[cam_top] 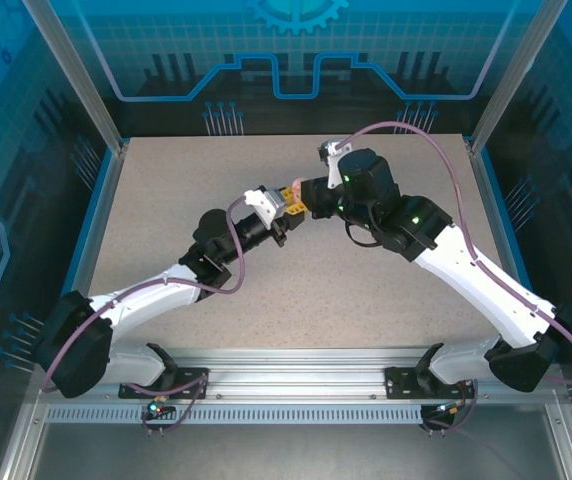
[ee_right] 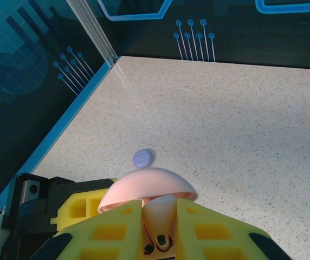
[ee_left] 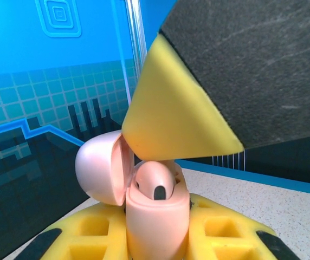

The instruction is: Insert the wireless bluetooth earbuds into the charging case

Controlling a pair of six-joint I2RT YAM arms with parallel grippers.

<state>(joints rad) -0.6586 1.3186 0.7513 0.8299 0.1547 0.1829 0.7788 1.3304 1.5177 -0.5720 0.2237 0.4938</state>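
Observation:
The pale pink charging case [ee_left: 156,227] stands upright between the yellow fingers [ee_left: 98,230] of my left gripper [ee_left: 157,235], which is shut on it. Its lid [ee_left: 98,168] hangs open to the left. A pale pink earbud [ee_left: 156,181] sits in the case's mouth, dark tip facing the camera. My right gripper [ee_right: 168,225] is part open around that earbud [ee_right: 163,214], directly over the case, whose lid [ee_right: 147,187] arches just beyond. One right finger [ee_left: 171,114] looms above the case in the left wrist view. Both grippers meet above mid-table [cam_top: 294,200].
A small round lilac case [ee_right: 143,158] lies shut on the speckled table [ee_right: 241,119], just beyond the pink lid. Blue walls with a metal post [ee_right: 95,38] bound the table at the far side.

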